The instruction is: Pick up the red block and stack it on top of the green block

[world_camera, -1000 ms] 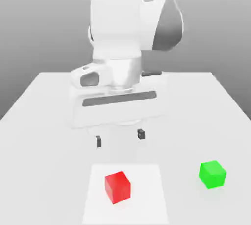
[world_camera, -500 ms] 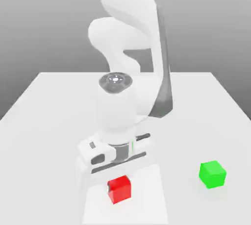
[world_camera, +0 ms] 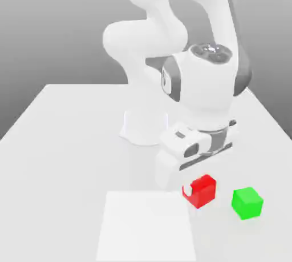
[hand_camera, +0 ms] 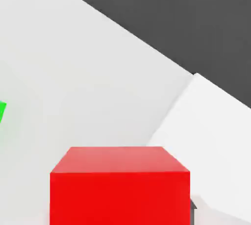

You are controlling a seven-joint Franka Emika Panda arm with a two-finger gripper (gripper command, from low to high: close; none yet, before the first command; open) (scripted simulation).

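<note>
Evidently the carry was the step in hand. In the exterior view the gripper [world_camera: 197, 189] hung low over the table [world_camera: 68, 135], and the red block [world_camera: 201, 191] sat right at its tip, partly hidden by the white hand. A block resting on the table would not appear tucked under the hand in that way, and its lower edge seemed to stand a little clear of the surface, so I judged the fingers closed around it and the cube lifted. The hand view agreed: the red block [hand_camera: 119, 185] lay close and square beneath the camera, as a held thing would.

The green block [world_camera: 247, 202] rested on the table just beside the red one, toward the exterior view's right and slightly nearer the camera, the two cubes apart and not touching. In the hand view a sliver of the green block [hand_camera: 2, 111] showed at the edge. A pale square patch [world_camera: 145, 226] lay on the table toward the exterior view's left of both cubes, with nothing on it.

The next move, as I judged it, called for more height, since the red cube rode at about the level of the green one. Then it needed a short shift over the green block, a square alignment, and a gentle lowering before release.
</note>
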